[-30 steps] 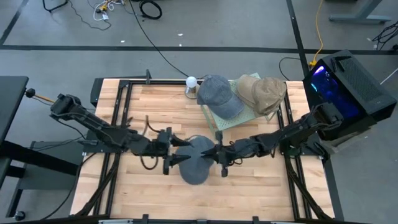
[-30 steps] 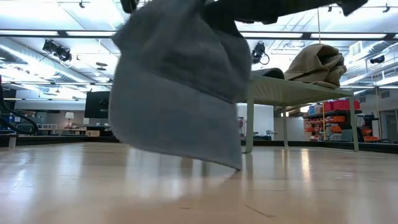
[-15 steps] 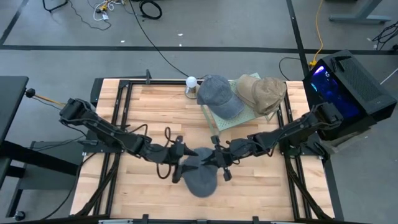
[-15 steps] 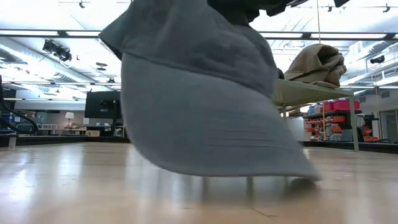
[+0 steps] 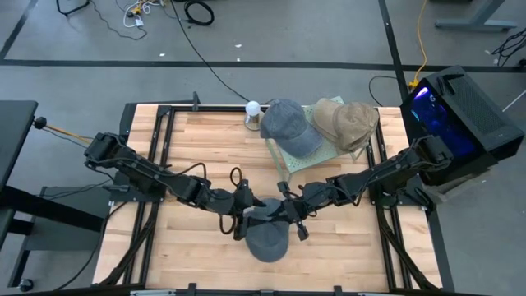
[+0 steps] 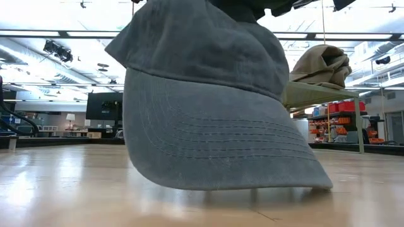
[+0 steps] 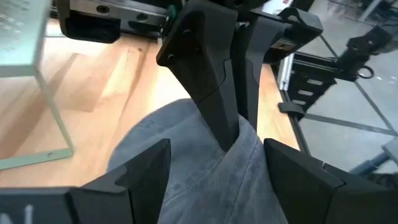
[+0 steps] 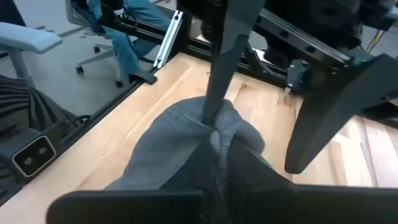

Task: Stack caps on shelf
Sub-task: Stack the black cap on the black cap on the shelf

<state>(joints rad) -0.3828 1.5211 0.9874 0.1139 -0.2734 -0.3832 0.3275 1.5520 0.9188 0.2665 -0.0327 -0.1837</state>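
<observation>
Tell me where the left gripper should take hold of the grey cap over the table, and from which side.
Probably the crown fabric of the grey cap, from the left, opposite the right gripper, which is shut on a bunched fold there. The left gripper is open astride the crown. The stiff brim hangs toward the table, a poorer hold.

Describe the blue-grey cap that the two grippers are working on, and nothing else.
The blue-grey cap is soft, faded fabric like washed denim, with a curved brim bearing rows of stitching and a rounded, rumpled crown. It hangs near the table's front middle, brim tilted down close to the wooden table. The right gripper is shut on a bunched fold of its crown. The left gripper stands open, one finger on either side of that same fold, not yet closed on it.
</observation>
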